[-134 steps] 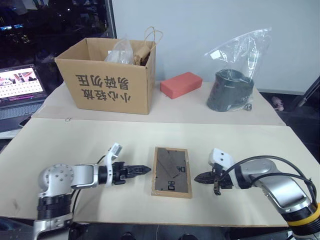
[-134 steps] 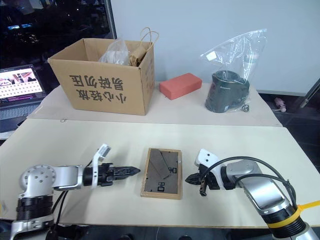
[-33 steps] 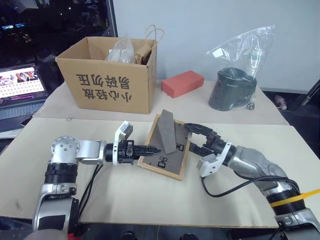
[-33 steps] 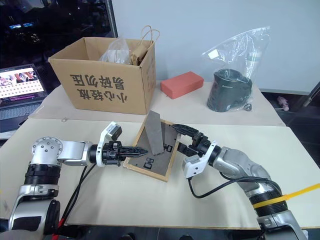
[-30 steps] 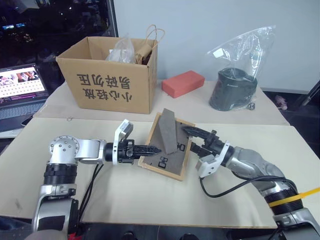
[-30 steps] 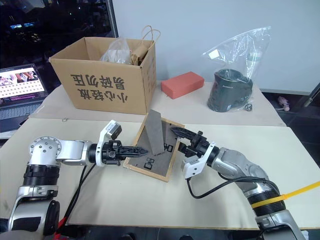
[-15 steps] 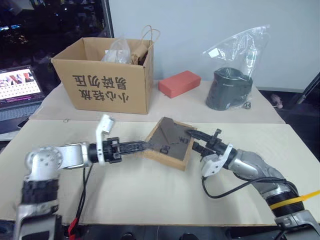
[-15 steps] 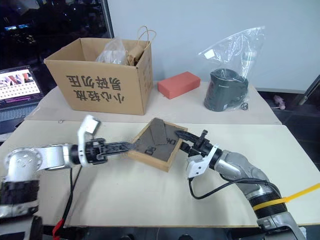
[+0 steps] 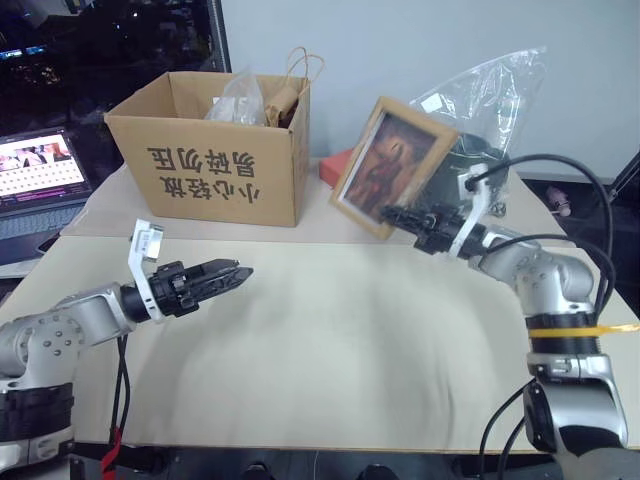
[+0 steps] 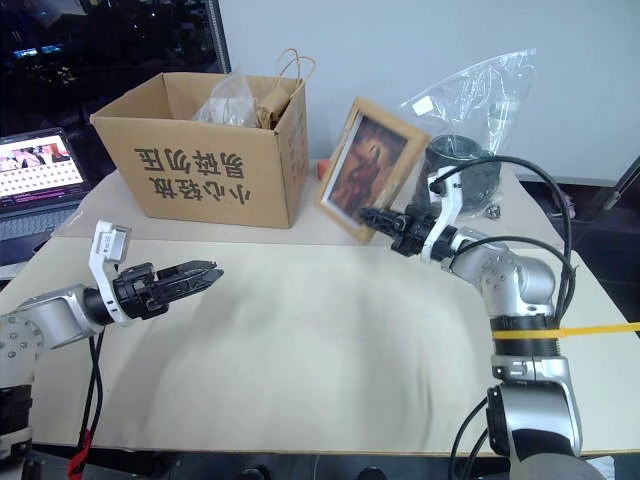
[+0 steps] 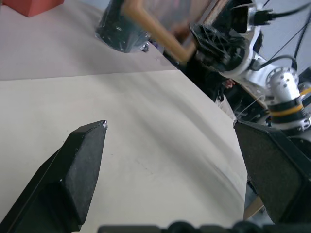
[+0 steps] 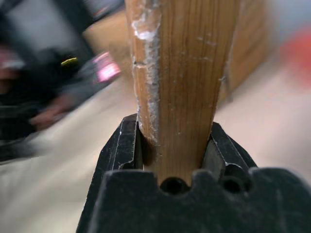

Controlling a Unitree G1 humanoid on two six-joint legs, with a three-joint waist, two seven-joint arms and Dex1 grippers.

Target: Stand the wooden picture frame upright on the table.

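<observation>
**Wooden picture frame** (image 9: 392,165): light-wood border, reddish-dark portrait facing the camera. Upper centre-right of the head views, lifted clear of the table and tilted, one corner pointing up. Held by its right side edge near the bottom corner, which leaves the portrait side free and the bottom edge roughly ready to be brought down; no support leg can be made out from this side.

**Right hand** (image 9: 408,218): closed on the frame's right side edge, near the bottom corner. In the right wrist view both black fingers (image 12: 124,145) press flat against either face of the wooden rail, a narrow pinch.

**Left hand** (image 9: 222,272): lower left of the head views, over bare tabletop, well apart from the frame. Fingers spread wide and holding nothing, as the left wrist view confirms. Judged to be standing off so the right arm can carry the frame alone.

**Table** (image 9: 330,340): pale beige, with a large bare stretch in the middle below the frame; a likely place to set it down.

**Other items, far side of the table:**
- Cardboard box (image 9: 215,165), upper left, with printed characters and bags inside.
- Red block (image 9: 327,170), partly hidden behind the frame.
- Dark pot in a clear plastic bag (image 9: 480,110), upper right.
- Laptop (image 9: 40,170), left edge.

**Status:** frame aloft, not yet standing on the table.
</observation>
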